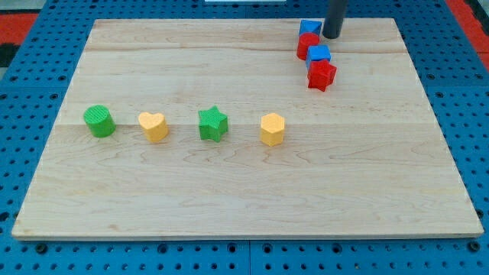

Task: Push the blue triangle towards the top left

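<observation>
The blue triangle (309, 27) sits near the board's top edge, right of centre. My tip (331, 36) stands just to its right, close to it or touching; I cannot tell which. A red block (306, 46) lies directly below the triangle and against it. A blue cube (318, 54) and a red star (322, 75) continue the cluster downward.
A row of blocks crosses the middle of the wooden board (244, 191): a green cylinder (99, 121), a yellow heart (153, 126), a green star (213, 124) and a yellow hexagon (272, 129). A blue pegboard surrounds the board.
</observation>
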You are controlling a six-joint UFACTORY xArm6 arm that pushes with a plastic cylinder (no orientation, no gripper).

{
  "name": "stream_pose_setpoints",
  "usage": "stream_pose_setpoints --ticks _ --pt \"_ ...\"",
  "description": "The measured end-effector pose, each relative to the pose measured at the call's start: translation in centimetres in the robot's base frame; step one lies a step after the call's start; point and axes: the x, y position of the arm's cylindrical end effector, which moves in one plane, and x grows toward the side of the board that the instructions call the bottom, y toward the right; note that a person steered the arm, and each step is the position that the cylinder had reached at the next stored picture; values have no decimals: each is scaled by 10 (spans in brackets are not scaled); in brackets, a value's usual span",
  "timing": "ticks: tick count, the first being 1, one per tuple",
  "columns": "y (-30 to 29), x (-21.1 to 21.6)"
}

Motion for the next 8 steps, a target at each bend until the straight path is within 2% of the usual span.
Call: stream_pose_setpoints --ticks 3,6,8 --pt "-39 0" --pt "-32 -12" --pt "-95 -12"
